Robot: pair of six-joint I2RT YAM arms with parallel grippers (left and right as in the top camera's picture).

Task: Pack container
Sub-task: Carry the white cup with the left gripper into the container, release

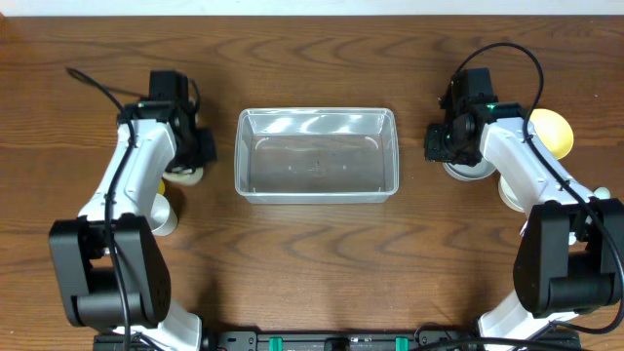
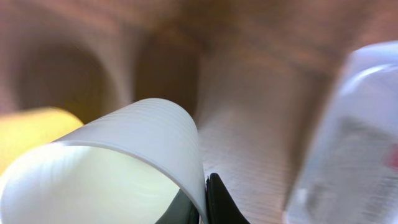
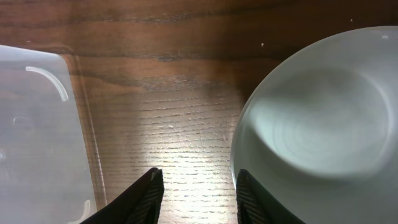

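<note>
From the overhead camera, the clear container (image 1: 317,154) sits in the middle of the wooden table (image 1: 312,253), between the two arms. The left gripper (image 1: 195,156) hangs over a white cup (image 1: 183,175) just left of the container. The right gripper (image 1: 444,146) is above a white bowl (image 1: 468,170) just right of it. A yellow bowl (image 1: 552,133) lies farther right.

In the left wrist view, the left gripper (image 2: 204,194) is clamped on the wall of the white cup (image 2: 124,162), one finger inside the rim and one outside. The container (image 2: 354,143) is a blur at the right, and something yellow (image 2: 31,134) shows at the left.

In the right wrist view, the fingers of the right gripper (image 3: 199,193) stand apart, holding nothing. One finger is right at the rim of the white bowl (image 3: 323,118), and whether it touches cannot be told. The container (image 3: 37,124) lies to the left across bare wood.
</note>
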